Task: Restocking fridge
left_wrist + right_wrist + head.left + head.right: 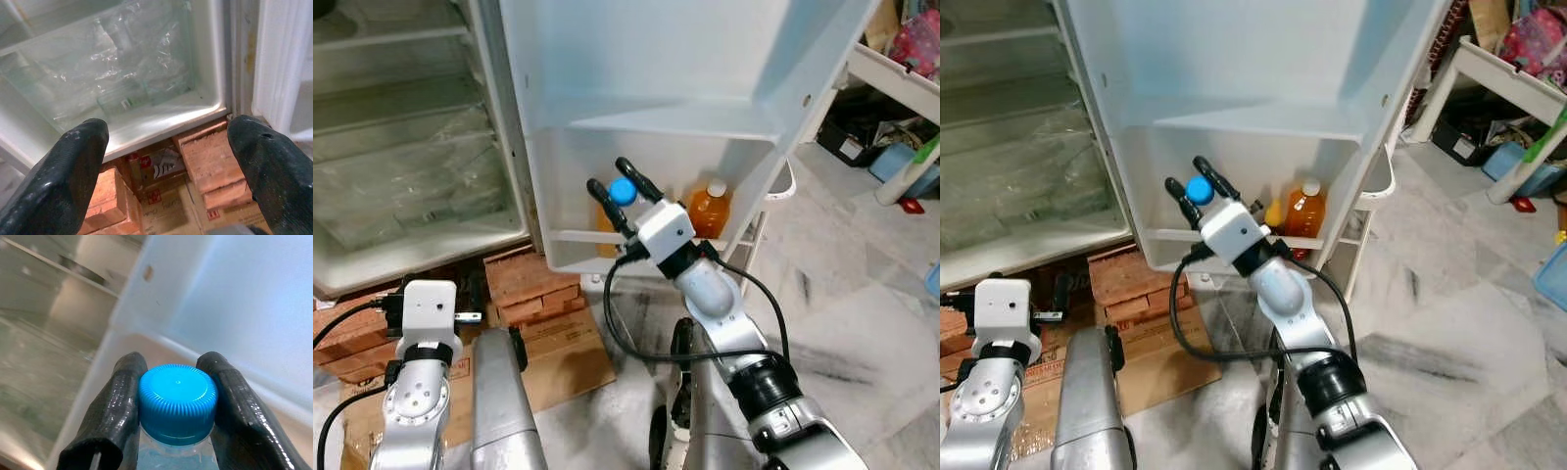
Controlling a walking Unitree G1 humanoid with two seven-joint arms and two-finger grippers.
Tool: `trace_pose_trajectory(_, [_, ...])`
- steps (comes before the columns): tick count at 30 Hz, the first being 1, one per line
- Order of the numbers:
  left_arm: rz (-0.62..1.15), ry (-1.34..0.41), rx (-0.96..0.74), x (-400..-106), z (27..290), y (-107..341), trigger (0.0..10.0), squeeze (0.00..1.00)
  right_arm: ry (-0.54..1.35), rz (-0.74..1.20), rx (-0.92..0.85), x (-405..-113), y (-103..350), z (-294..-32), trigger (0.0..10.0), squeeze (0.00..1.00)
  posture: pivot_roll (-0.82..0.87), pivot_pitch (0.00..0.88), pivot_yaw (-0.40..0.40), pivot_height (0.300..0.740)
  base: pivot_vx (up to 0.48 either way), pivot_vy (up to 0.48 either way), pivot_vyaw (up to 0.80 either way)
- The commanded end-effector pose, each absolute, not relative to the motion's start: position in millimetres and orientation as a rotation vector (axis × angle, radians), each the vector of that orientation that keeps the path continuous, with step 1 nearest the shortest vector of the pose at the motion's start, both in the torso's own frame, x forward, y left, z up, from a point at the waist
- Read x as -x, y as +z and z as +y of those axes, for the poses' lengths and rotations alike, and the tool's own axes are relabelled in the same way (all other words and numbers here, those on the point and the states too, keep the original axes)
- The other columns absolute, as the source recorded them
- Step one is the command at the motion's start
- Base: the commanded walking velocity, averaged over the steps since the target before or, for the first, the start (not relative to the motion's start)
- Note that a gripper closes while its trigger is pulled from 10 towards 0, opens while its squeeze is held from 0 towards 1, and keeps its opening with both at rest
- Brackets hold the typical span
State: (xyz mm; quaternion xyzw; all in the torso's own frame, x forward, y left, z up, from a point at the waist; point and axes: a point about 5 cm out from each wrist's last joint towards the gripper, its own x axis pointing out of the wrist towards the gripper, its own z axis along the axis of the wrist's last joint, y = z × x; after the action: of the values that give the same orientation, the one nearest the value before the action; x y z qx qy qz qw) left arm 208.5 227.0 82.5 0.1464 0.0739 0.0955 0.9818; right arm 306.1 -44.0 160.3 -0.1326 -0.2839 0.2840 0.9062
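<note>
Right wrist view puts our right gripper [177, 396] pinching a bottle [177, 401] by its blue cap, one black finger pressed to each side of it. From our head we see that gripper [624, 191] reaching into the lowest shelf [570, 236] of the open fridge door [675, 69], with the blue cap between its fingers at the shelf's left end. An orange juice bottle [709, 208] with a white cap stands at the right end of the same shelf, apart from ours. A small yellow thing [1275, 212] sits just left of the juice; we cannot tell what it is.

Our left gripper [171, 161] hangs low on the left with its fingers spread wide, holding nothing. Beyond it lie the fridge's bottom edge [161, 120], a clear drawer [112, 68] and the bricks [210, 156] and cardboard [161, 205] under the fridge.
</note>
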Motion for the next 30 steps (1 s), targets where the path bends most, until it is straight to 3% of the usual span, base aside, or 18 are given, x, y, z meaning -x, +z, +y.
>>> trace_pose_trajectory(1, [0.145, 0.176, -0.305, -207, 226, 87, 10.0, 0.0, 0.545, -0.63, 0.261, -314, 168, -44, 10.0, 0.0, 0.23, 0.135, -0.072, 0.441, 0.0, 0.0, 0.0])
trace_pose_trajectory(12, [0.172, 0.179, -0.327, -188, 233, 92, 10.0, 0.0, 0.472, -0.672, 0.292, -332, 176, -39, 10.0, 0.0, 0.29, 0.194, -0.082, 0.441, 0.0, 0.0, 0.0])
trace_pose_trajectory(17, [0.183, 0.177, -0.334, -183, 234, 93, 10.0, 0.0, 0.435, -0.583, 0.284, -336, 161, -40, 10.0, 0.0, 0.3, 0.204, -0.081, 0.441, 0.0, 0.0, 0.0])
trace_pose_trajectory(25, [0.204, 0.156, -0.339, -184, 233, 92, 10.0, 0.0, 0.255, -0.188, 0.168, -346, 109, -60, 10.0, 0.0, 0.29, 0.203, -0.072, 0.441, 0.0, 0.0, 0.0])
trace_pose_trajectory(30, [0.214, 0.154, -0.337, -188, 232, 91, 10.0, 0.0, 0.235, -0.095, 0.194, -348, 98, -62, 10.0, 0.0, 0.28, 0.189, -0.074, 0.441, 0.0, 0.0, 0.0])
